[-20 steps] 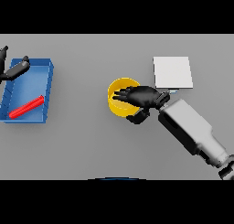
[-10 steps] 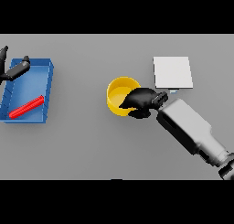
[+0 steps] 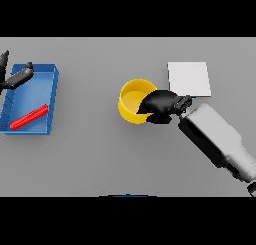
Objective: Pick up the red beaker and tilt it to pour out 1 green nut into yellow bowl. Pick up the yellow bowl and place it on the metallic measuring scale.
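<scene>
head view: the right robot hand [image 3: 159, 105] has its fingers curled over the right rim of the yellow bowl [image 3: 133, 101], gripping it. the bowl is held just above the grey surface [image 3: 100, 154], just left of the pale square scale [image 3: 189, 78]. the left robot hand [image 3: 15, 78] rests at the far left with relaxed fingers, over the blue tray [image 3: 52, 101], which holds a red stick [image 3: 29, 117].

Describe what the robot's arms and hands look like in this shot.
The right arm is a boxy forearm in white and grey, darker toward the wrist. The right hand is glossy black with rounded fingers. Only the black left hand shows at the left edge; no cables or markings visible.
</scene>
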Tool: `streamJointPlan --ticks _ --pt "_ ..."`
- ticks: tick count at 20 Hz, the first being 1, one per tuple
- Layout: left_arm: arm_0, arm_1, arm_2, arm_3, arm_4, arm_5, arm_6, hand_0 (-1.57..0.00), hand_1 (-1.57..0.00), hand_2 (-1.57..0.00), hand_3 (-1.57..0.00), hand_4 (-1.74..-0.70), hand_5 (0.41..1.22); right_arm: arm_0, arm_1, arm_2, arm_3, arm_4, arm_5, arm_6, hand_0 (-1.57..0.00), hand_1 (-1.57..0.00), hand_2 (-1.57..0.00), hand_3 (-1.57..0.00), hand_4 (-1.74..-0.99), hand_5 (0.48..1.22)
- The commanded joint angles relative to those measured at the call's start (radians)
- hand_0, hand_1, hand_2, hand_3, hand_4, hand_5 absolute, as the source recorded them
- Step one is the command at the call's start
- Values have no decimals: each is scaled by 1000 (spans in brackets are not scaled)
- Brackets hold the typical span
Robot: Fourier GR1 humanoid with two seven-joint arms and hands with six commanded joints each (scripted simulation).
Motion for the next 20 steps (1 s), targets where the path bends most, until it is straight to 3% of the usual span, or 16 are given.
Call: streamJointPlan --ticks 1,2,8,10,12,15,20 --pt "-2 0 -3 -2 -8 7 5 1 1 1 1 -799 723 -2 -10 -7 -25 -5 12 17 -1547 -1545 -1490 -1329 -1732 1215" --pt "-4 5 0 -2 -7 4 0 1 1 1 1 -798 721 -12 -26 -18 -58 -14 38 28 -1552 -1551 -1506 -1377 -1731 1216" --pt "-1 3 5 0 1 2 -8 1 1 1 1 -806 723 -39 -67 -87 -144 -46 103 128 -1566 -1566 -1554 -1262 -1721 1219" --pt "-18 8 1 -8 -4 -1 18 1 1 1 1 -805 723 -21 -65 -94 -181 -60 122 150 -1568 -1568 -1560 -1248 -1720 1219" --pt "-8 14 1 -13 -9 4 8 1 1 1 1 -800 723 -28 -96 -99 -197 -49 110 119 -1569 -1569 -1564 -1238 -1719 1220" --pt "10 29 8 -40 1 10 7 1 1 1 1 -811 741 -69 -124 -128 -161 -31 88 126 -1570 -1570 -1567 -1325 -1720 1221" --pt "2 39 0 -53 -9 11 59 1 1 1 1 -806 739 -94 -169 -178 -30 -6 -2 97 -1571 -1571 -1570 -1226 -1720 1221"
